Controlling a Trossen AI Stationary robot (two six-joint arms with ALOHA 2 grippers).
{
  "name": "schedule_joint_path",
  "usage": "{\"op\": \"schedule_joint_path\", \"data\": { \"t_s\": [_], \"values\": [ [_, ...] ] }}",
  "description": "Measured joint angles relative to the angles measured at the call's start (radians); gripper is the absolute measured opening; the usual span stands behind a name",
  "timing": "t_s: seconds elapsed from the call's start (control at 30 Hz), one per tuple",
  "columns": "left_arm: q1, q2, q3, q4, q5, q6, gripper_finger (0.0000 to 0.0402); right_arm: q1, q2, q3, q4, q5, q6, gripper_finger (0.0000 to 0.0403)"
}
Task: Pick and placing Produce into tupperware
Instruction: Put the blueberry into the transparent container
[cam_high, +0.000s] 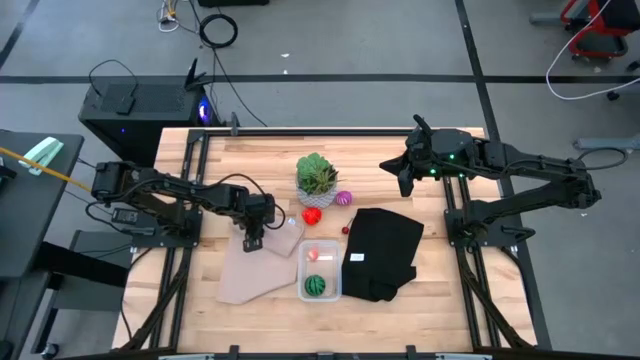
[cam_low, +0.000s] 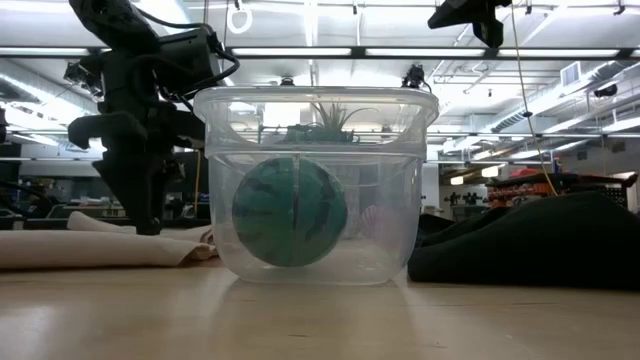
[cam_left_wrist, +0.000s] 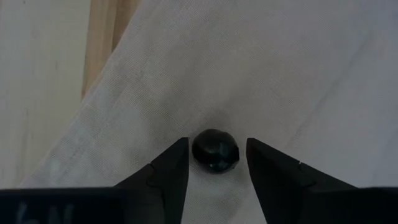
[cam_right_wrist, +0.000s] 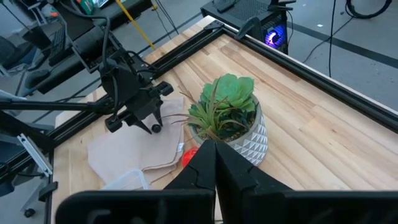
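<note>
A tiny dark piece of produce (cam_left_wrist: 215, 150) lies on the tan cloth (cam_left_wrist: 292, 74). My left gripper (cam_left_wrist: 217, 163) points down over it, open, one finger on each side with a thin gap to the piece. The clear tupperware (cam_high: 303, 272) stands on the table near the front edge and holds a dark green striped ball (cam_high: 316, 286) and a pink-red piece (cam_high: 318, 255). A red piece (cam_high: 312, 214), a magenta striped ball (cam_high: 344, 198) and a tiny red piece (cam_high: 346, 230) lie on the wood. My right gripper (cam_high: 405, 176) hangs shut, high at the far right.
A spiky green plant in a white pot (cam_high: 317, 178) stands just beyond the loose produce. A black cloth (cam_high: 385, 252) lies right of the tupperware. The tan cloth (cam_high: 262, 265) spreads to the container's left. Bare wood lies along the near edge.
</note>
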Motion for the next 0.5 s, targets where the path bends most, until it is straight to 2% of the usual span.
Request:
{"op": "schedule_joint_path", "data": {
  "t_s": [0.3,0.5],
  "values": [
    [0.0,0.0,0.0,0.0,0.0,0.0,0.0116,0.0,0.0,0.0,0.0,0.0,0.0,0.0006],
    [0.0,0.0,0.006,-0.004,0.0,-0.01,0.0114,0.0,0.0,0.0,0.0,0.0,0.0,0.0006]
  ]
}}
